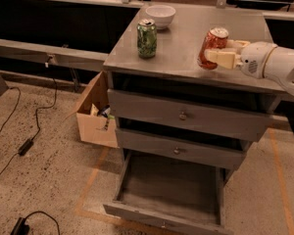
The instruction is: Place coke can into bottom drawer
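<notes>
Here, the robot's hand [220,53] clasps the tilted coke can [213,39] at the right of the table [186,33], so a firm grip and a clear lift over the edge should precede lowering it into the open bottom drawer [169,192] below.

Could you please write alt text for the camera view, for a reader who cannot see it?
The gripper, reaching in from the right, is closed on the tilted coke can at the top of a grey drawer cabinet. Below, the bottom drawer is pulled open. A green can and a white bowl stand further left on the top.
</notes>
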`<state>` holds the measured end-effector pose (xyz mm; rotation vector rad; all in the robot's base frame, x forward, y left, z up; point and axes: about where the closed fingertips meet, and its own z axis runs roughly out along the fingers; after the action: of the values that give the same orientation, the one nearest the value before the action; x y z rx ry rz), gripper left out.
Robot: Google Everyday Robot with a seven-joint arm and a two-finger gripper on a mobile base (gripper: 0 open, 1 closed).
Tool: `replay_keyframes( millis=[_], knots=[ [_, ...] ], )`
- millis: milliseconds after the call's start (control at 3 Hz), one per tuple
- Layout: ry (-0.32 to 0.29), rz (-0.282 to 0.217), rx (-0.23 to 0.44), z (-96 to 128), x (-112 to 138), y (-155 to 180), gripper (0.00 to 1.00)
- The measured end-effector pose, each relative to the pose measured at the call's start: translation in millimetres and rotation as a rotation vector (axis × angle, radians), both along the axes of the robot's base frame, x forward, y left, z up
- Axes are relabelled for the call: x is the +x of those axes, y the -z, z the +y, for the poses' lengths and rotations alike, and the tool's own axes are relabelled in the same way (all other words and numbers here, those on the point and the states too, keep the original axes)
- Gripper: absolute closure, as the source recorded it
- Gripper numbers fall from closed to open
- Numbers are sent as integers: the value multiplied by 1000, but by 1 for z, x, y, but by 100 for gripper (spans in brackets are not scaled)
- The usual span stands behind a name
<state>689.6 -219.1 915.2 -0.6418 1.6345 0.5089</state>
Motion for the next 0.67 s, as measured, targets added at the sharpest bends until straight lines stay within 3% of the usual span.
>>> replay_keyframes(
  millis=[667],
  knots=[
    [-156,1,112,49,-64,11,100]
  ],
)
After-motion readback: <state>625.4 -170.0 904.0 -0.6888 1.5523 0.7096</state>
